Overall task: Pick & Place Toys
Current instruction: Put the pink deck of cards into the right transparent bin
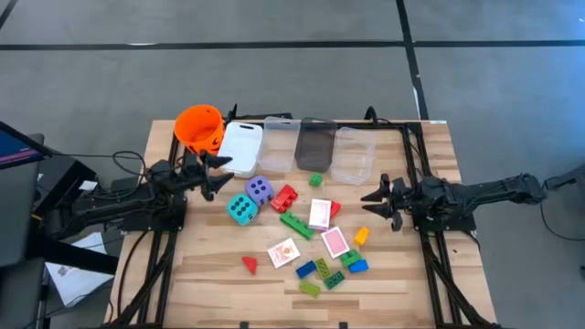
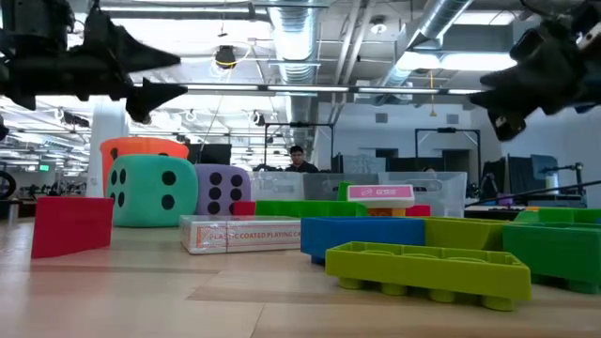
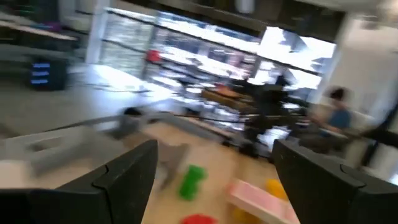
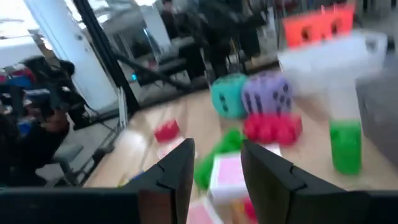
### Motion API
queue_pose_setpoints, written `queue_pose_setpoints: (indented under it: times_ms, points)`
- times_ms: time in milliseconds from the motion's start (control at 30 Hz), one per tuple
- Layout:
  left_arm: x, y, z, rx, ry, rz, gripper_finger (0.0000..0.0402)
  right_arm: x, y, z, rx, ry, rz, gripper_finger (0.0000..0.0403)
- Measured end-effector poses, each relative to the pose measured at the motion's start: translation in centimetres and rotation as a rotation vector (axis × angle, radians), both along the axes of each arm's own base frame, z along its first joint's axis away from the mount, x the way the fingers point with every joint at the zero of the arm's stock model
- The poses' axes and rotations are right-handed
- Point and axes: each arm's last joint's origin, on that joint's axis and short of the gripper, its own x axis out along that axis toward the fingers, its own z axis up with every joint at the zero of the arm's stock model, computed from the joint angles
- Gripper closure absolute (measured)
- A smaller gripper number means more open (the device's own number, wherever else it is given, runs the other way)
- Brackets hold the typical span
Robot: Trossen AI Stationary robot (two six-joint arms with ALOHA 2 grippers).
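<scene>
Nothing had yet been sorted. The bins (image 1: 315, 146) along the worktop's far edge looked empty, and the toys lay loose across its middle: teal die (image 1: 241, 209), purple die (image 1: 260, 190), cards (image 1: 320, 214) and bricks (image 1: 295, 225). The left gripper (image 1: 219, 174) hung open and empty near the orange bucket (image 1: 199, 127). The right gripper (image 1: 373, 205) hovered partly open, holding nothing, toward the worktop's right edge.

Orange bucket (image 1: 198, 127) beside clear bins (image 1: 353, 154); person (image 2: 297, 160) behind.

Left end effector (image 1: 222, 174) wide open, raised and empty — right end effector (image 1: 372, 203) narrowly parted, likewise aloft
</scene>
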Motion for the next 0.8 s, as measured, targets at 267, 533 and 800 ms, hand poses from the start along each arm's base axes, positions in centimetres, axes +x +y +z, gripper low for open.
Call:
queue_pose_setpoints:
  times_ms: [267,533,800]
  points:
    - [-0.2,0.3,0.7,0.018,-0.078,0.113,0.0092,0.2,-0.1,2.7,0.046,-0.285,0.0,0.0273]
    - [-0.1,0.3,0.7,-0.044,-0.097,0.09,0.0092,0.8,0.6,2.5,0.054,-0.262,0.041,0.0273]
    - [0.5,0.1,-0.4,-0.13,-0.003,-0.051,0.0092,4.0,0.7,1.5,0.05,-0.065,-0.161,0.0273]
